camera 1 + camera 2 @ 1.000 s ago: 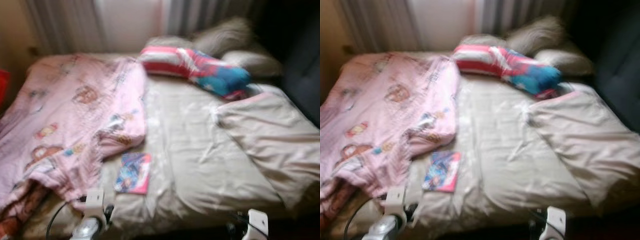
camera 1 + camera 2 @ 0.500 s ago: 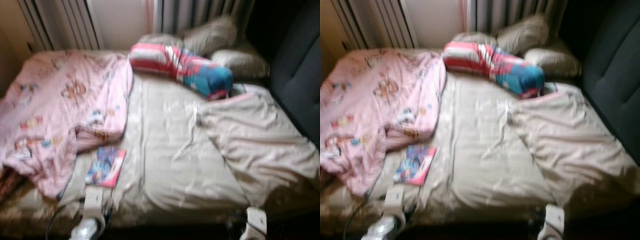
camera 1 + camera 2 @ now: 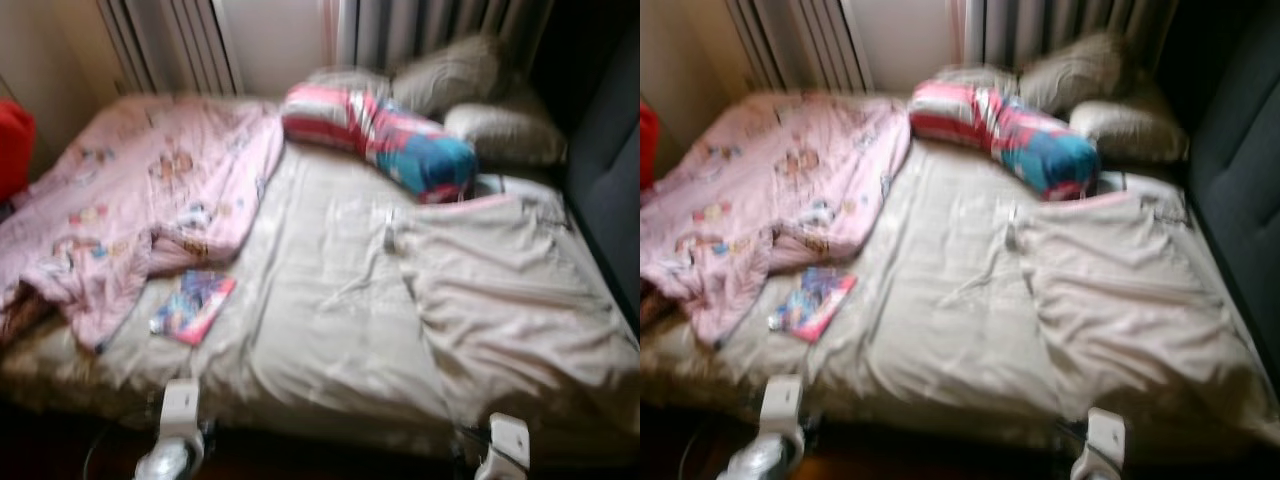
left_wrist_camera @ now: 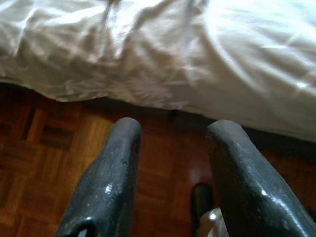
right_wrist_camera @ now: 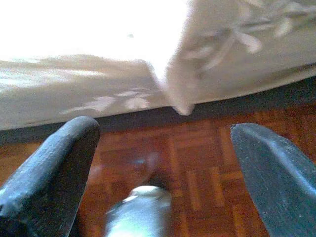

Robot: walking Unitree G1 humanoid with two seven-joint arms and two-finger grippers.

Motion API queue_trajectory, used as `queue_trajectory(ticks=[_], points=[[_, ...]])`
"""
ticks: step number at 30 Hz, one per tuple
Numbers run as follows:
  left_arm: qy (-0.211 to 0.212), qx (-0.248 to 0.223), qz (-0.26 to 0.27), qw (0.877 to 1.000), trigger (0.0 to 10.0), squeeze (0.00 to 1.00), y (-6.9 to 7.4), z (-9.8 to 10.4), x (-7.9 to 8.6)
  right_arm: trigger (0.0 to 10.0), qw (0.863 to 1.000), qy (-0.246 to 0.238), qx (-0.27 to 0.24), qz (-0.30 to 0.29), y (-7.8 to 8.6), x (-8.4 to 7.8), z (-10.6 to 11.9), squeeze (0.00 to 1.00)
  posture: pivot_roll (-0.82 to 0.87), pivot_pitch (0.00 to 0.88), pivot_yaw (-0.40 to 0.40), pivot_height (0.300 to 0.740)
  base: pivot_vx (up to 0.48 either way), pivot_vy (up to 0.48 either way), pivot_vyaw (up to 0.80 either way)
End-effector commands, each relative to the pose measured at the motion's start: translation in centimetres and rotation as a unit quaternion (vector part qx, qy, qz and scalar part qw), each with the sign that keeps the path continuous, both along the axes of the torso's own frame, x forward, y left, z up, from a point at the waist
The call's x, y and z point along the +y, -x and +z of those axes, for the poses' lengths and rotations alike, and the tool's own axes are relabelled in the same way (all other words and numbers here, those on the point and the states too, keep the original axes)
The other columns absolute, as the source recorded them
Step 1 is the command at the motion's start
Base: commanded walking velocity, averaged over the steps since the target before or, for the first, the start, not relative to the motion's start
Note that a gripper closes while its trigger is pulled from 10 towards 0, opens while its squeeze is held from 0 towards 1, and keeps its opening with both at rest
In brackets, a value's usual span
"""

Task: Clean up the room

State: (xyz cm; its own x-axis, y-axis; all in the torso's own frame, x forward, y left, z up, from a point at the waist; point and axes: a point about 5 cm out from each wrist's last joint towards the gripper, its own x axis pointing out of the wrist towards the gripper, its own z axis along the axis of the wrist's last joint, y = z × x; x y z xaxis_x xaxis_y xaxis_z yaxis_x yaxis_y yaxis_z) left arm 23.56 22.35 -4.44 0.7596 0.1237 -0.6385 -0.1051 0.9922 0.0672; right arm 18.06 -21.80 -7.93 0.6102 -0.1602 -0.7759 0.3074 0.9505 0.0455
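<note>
A bed with beige sheets (image 3: 330,300) stands before me. A crumpled pink blanket (image 3: 140,200) with cartoon prints covers its left side. A small colourful book (image 3: 193,305) lies on the sheet beside the blanket's edge. A striped red, white and blue pillow (image 3: 380,135) lies near the head. My left gripper (image 4: 173,148) hangs open over the wooden floor by the bed's edge, holding nothing. My right gripper (image 5: 163,148) is also open and holding nothing, high over the floor by the overhanging sheet. Both wrists (image 3: 178,410) show at the foot of the bed.
Two beige pillows (image 3: 470,100) rest at the head, by grey curtains (image 3: 420,30). A folded beige duvet (image 3: 510,300) covers the bed's right side. A dark upholstered panel (image 3: 610,150) stands on the right. A red object (image 3: 12,150) sits at the far left. The floor is wooden parquet (image 4: 49,143).
The camera has shifted, so more of the bed's near edge and left side shows. The red object at the left has come into view. Nothing on the bed has moved.
</note>
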Motion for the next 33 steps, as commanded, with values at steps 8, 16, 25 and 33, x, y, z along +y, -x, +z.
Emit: queue_trajectory(ticks=[8, 16, 25, 33], points=[[0.01, 0.013, -0.006, 1.0, 10.0, 0.0, 1.2, -1.0, -1.0, 10.0, 0.999, 0.016, 0.027, -0.004, 2.3, -1.3, -0.7, 0.0, 0.11, 0.147, -0.002, 0.74, 0.0, -0.431, 0.0], [0.004, 0.001, -0.023, 1.0, 10.0, 0.0, 1.6, -1.1, -1.2, 10.0, 1.0, 0.019, 0.02, 0.01, 2.8, -1.5, -0.8, 0.0, 0.1, 0.169, -0.014, 0.74, 0.0, -0.12, 0.0], [-0.005, -0.069, -0.037, 0.997, 10.0, 0.0, -0.7, 1.0, -0.5, 10.0, 1.0, 0.02, 0.009, 0.02, 2.9, -1.6, -0.7, 0.0, 0.11, 0.176, -0.025, 0.74, 0.0, 0.0, 0.0], [0.0, -0.131, -0.053, 0.99, 10.0, 0.0, -1.9, 2.3, -1.4, 10.0, 0.999, 0.027, -0.006, 0.025, 3.0, -1.8, -0.6, 0.0, 0.1, 0.162, -0.035, 0.74, 0.0, 0.0, 0.0]])
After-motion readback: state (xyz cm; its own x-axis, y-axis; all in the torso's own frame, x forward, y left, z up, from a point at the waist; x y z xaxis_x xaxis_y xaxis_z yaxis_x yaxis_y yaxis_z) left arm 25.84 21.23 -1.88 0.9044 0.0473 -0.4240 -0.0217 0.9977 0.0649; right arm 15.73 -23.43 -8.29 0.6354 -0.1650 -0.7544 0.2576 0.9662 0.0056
